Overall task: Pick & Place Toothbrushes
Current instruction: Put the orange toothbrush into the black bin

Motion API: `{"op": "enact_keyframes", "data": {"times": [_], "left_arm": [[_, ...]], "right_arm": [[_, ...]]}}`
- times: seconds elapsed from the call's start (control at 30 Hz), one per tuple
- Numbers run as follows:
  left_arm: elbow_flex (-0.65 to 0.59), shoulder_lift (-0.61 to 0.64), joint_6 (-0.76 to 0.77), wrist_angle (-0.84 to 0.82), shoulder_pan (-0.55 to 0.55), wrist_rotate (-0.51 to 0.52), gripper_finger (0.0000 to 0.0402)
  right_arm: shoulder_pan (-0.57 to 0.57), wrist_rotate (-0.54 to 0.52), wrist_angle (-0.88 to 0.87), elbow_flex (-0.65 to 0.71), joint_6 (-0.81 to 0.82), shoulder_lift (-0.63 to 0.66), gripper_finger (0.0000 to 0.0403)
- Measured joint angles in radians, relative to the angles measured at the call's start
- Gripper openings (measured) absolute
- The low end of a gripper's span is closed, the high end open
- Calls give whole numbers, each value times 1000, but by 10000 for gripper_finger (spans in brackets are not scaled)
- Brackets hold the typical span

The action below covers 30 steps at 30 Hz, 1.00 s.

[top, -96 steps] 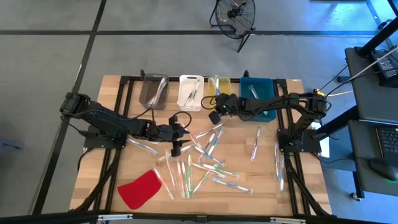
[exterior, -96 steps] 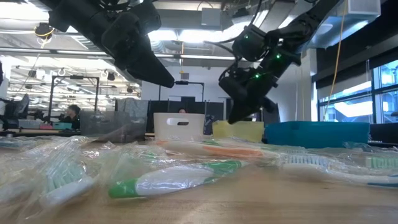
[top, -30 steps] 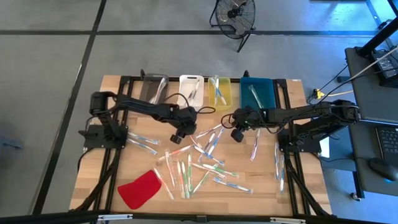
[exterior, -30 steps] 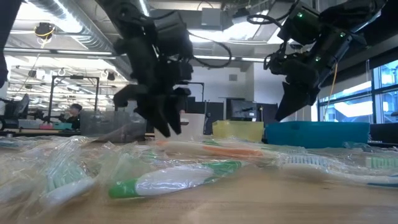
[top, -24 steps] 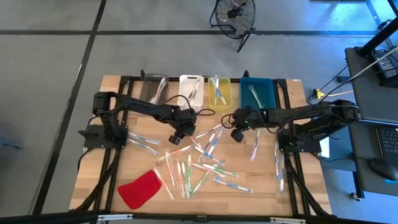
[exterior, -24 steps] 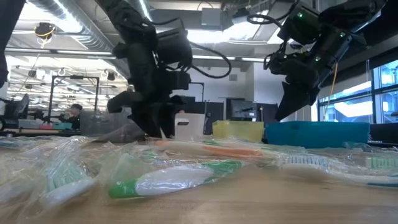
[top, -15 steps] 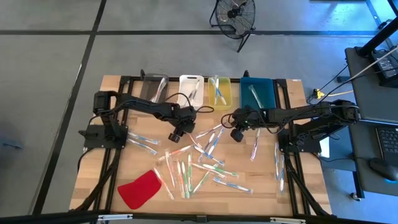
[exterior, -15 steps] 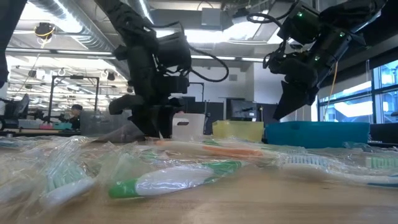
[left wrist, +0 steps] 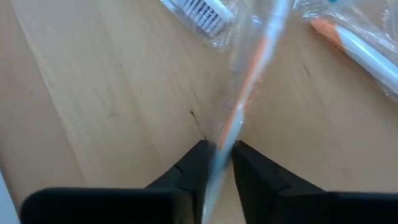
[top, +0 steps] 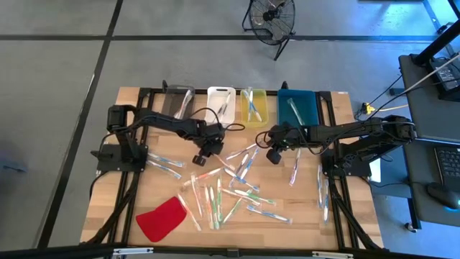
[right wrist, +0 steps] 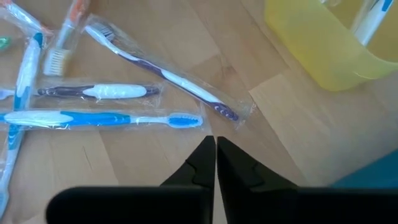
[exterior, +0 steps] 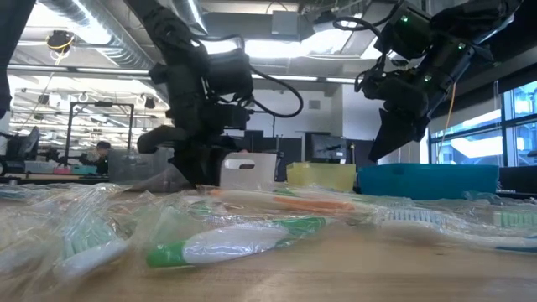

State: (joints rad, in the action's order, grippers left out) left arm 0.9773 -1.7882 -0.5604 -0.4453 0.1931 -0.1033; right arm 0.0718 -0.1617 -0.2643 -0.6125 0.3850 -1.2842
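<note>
Pinching: left gripper (left wrist: 217,163) nips the tail of a wrapped orange-handled toothbrush (left wrist: 252,93) low against the table (top: 129,194).
Landmark: scattered pile of toothbrushes (top: 226,188) at table centre.
Left of pile: left gripper (top: 204,152) sits at the pile's left-rear edge, on the side toward the bins; it is the arm engaged.
Long axis: held brush runs straight out ahead of the fingers, bristle end farthest, in line with the gripper; most of its length lies on the wood.
Judgement: lift should go straight up; crinkled wrap may slip.
Right of pile: right gripper (right wrist: 215,163) hangs off the pile's right-rear edge, jaws pressed together, empty, a purple toothbrush (right wrist: 166,79) just ahead.
Behind pile: yellow bin (top: 256,106) holds brushes.
</note>
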Motion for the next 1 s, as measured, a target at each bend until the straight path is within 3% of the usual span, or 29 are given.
{"op": "enact_keyframes", "data": {"times": [0.23, 0.6, 0.83, 1.0], "left_arm": [[-1, 0, -10, -27, -46, 39, 22], [-3, 13, 71, -82, -133, 116, 23], [-10, 96, 177, -168, -153, 115, 21], [-9, 164, 237, -210, -162, 128, 21]], "right_arm": [[0, 20, 0, 0, 0, 0, 11], [0, 20, 0, 0, 0, 0, 4], [0, 20, 2, 0, 0, 0, 20], [0, 20, -1, 0, -2, 0, 6]]}}
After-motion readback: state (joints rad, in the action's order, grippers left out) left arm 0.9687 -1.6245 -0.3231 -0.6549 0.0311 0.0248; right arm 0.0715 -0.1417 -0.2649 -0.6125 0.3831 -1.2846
